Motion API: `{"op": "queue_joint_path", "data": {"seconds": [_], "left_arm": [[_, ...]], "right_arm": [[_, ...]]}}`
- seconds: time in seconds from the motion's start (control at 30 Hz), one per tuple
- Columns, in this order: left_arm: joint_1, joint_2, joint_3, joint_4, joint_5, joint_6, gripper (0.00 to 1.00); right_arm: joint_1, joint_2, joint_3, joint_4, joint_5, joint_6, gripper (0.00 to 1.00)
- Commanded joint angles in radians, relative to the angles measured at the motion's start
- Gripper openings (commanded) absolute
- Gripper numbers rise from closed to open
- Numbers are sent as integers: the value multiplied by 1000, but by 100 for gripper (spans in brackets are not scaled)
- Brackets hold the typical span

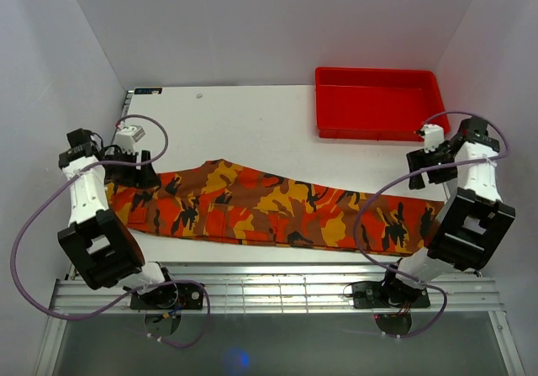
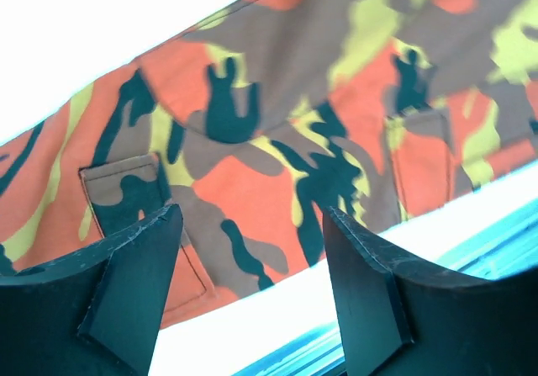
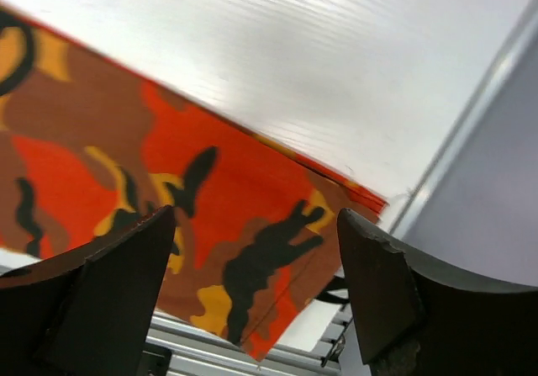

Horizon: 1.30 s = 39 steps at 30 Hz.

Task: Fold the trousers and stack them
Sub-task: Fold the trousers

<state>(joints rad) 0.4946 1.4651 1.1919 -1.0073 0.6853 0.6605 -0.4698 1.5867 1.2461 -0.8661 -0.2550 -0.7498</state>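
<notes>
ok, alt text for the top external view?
Orange, red and brown camouflage trousers lie stretched left to right across a white table. The left gripper is at their left end and the right gripper at their right end, both open. A red tray sits at the far right.
</notes>
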Motion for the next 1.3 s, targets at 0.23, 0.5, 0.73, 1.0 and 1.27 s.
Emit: {"op": "queue_joint_path", "data": {"seconds": [0.23, 0.5, 0.73, 1.0, 1.27], "left_arm": [[-57, 20, -107, -119, 1, 137, 71], [-74, 61, -235, 168, -124, -114, 71], [-74, 139, -175, 280, -181, -303, 73], [-74, 101, -176, 276, -165, -314, 73], [1, 133, -226, 323, -352, -289, 76]], "right_arm": [[221, -8, -270, -85, 15, -26, 78], [223, 241, -234, 160, 227, 24, 76], [278, 381, 71, 173, 211, 116, 76], [258, 167, 127, 70, 126, 141, 80], [-103, 180, 134, 26, 111, 110, 80]]}}
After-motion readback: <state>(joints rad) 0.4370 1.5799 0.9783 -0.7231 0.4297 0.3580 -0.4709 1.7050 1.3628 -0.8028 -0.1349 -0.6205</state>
